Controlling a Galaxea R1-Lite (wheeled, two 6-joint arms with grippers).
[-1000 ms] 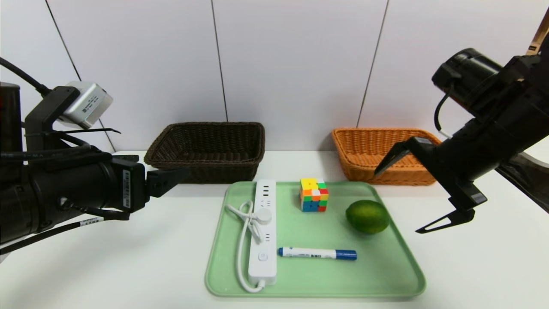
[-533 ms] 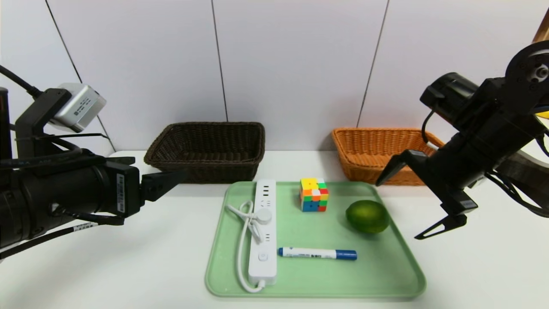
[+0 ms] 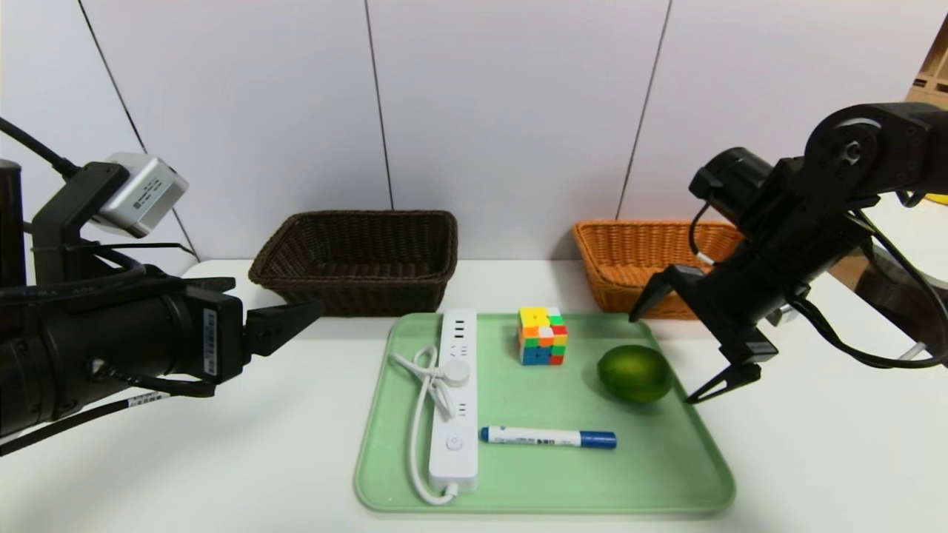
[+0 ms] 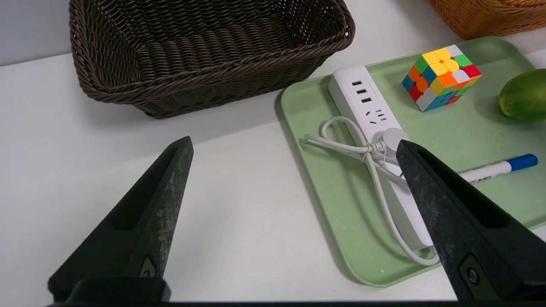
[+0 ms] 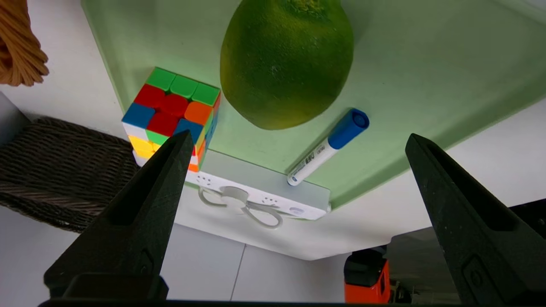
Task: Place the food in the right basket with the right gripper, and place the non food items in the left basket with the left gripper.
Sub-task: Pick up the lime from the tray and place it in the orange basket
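Green lime [image 3: 635, 374], right of centre; my right gripper [image 3: 658, 362] beside it, spread wide, holding nothing.

This looks like a robotics lab, with two black robot arms [image 3: 785, 237] reaching from left and right over a white table [image 3: 222, 444].

No lettering is legible on the marker [image 3: 548, 437] or elsewhere.
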